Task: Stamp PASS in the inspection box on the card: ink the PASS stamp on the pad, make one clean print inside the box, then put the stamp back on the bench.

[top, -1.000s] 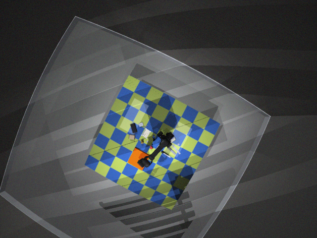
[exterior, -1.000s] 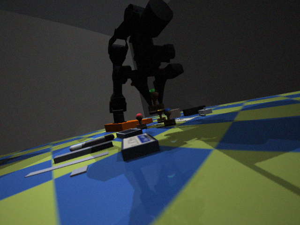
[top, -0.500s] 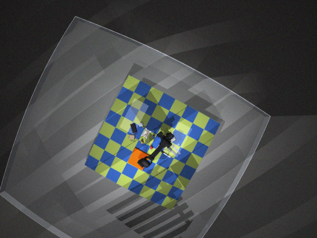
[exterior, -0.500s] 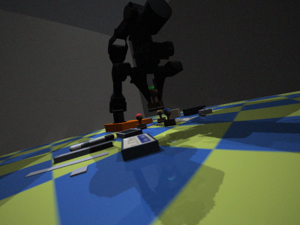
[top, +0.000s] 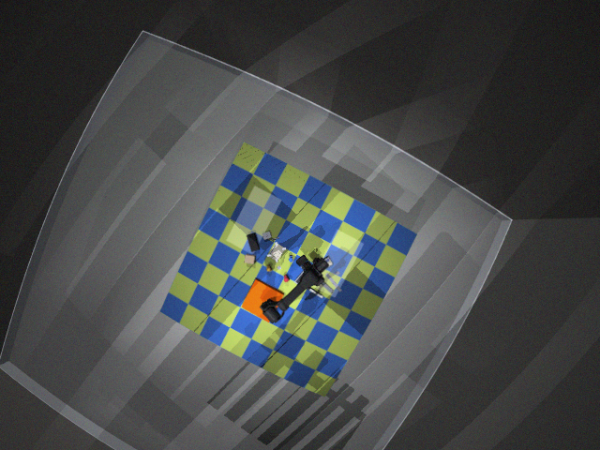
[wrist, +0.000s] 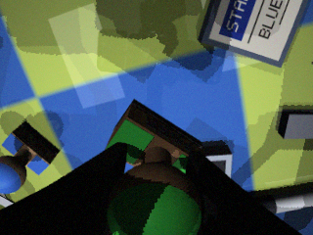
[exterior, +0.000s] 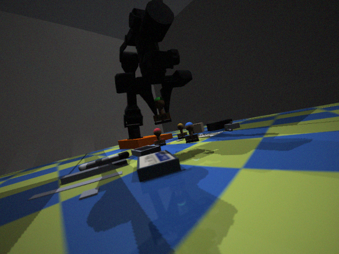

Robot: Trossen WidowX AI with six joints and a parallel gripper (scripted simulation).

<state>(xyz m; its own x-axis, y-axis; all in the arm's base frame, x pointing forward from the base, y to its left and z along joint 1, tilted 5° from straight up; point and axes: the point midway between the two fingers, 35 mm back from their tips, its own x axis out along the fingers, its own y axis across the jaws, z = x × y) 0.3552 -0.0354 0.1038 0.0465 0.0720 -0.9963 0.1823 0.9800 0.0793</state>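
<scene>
One green-knobbed stamp [exterior: 160, 109] in end effector [exterior: 161, 110], three stamps benched

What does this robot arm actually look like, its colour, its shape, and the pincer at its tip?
The arm is matt black all over, built of chunky blocks and rounded cylinder joints, with no visible cables or markings. It rises from an orange base plate. The pincer has two flat, broad black fingers that taper towards their tips.
</scene>
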